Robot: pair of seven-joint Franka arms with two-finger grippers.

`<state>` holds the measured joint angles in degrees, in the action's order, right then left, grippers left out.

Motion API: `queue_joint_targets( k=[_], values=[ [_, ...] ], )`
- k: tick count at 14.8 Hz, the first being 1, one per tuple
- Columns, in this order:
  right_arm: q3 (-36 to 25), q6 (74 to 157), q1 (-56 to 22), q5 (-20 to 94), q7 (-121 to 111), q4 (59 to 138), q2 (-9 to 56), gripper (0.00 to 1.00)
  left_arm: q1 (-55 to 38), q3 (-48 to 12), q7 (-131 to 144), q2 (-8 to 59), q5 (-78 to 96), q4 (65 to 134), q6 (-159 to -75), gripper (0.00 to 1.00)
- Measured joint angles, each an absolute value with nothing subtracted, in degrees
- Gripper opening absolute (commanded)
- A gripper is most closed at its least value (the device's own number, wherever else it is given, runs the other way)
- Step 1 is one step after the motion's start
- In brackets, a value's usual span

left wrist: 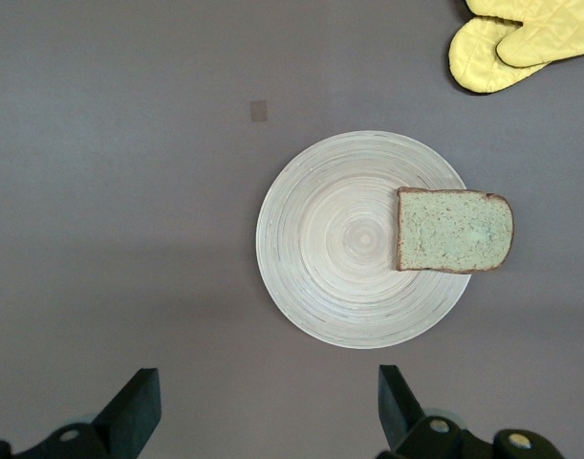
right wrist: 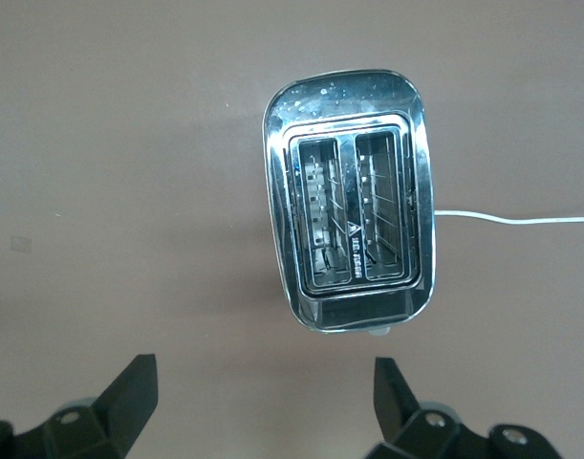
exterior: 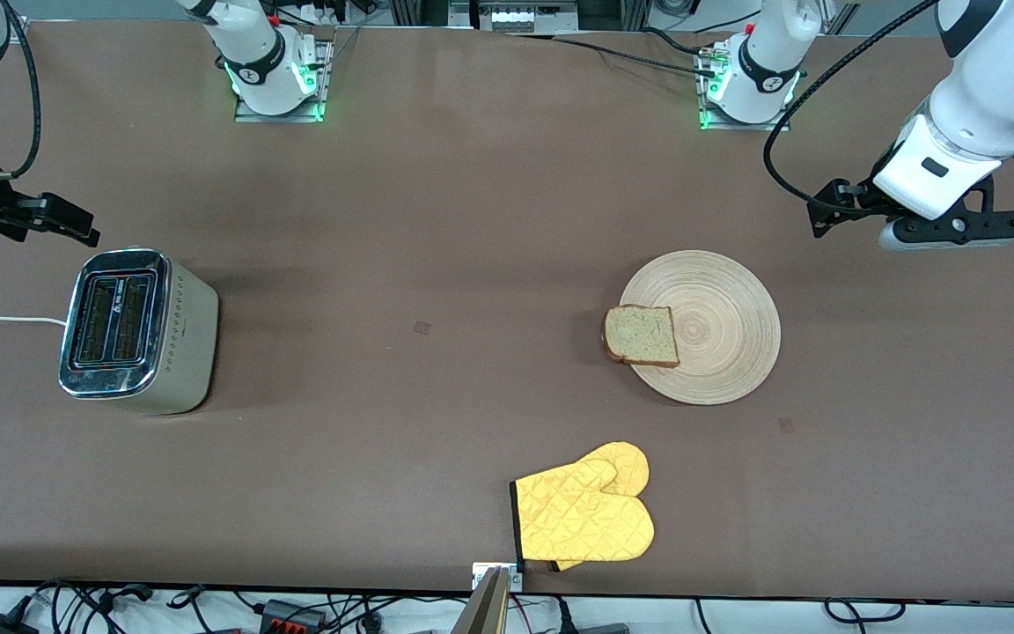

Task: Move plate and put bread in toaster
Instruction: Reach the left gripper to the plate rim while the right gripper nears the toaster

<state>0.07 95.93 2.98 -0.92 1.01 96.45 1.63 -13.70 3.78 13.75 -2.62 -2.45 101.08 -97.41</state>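
bread [exterior: 642, 335] lies flat overhanging plate [exterior: 723, 352] rim toward toaster [exterior: 133, 330]; both end effectors wide open, empty.

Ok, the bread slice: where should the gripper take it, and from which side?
Take the bread by the crust edge that overhangs the plate rim, toward the right arm's end of the table. It lies flat, so only that overhang likely lets a finger get underneath. The open left gripper is closest.
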Motion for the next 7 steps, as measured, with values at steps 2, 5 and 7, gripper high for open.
queue_joint_targets(
  k=[2,5,7],
  values=[
    [0.1,95.9,3.0,-0.9,1.0,96.5,1.6,1.00,-13.7,3.7,13.8,-2.6,-2.4,101.0,-97.4,1.00],
    [0.1,95.9,3.0,-0.9,1.0,96.5,1.6,1.00,-13.8,3.6,13.9,-2.6,-2.4,100.5,-97.4,1.00],
    [0.1,96.0,3.0,-0.9,1.0,96.5,1.6,1.00,-13.8,3.6,13.9,-2.5,-2.4,100.2,-97.4,1.00]
  ],
)
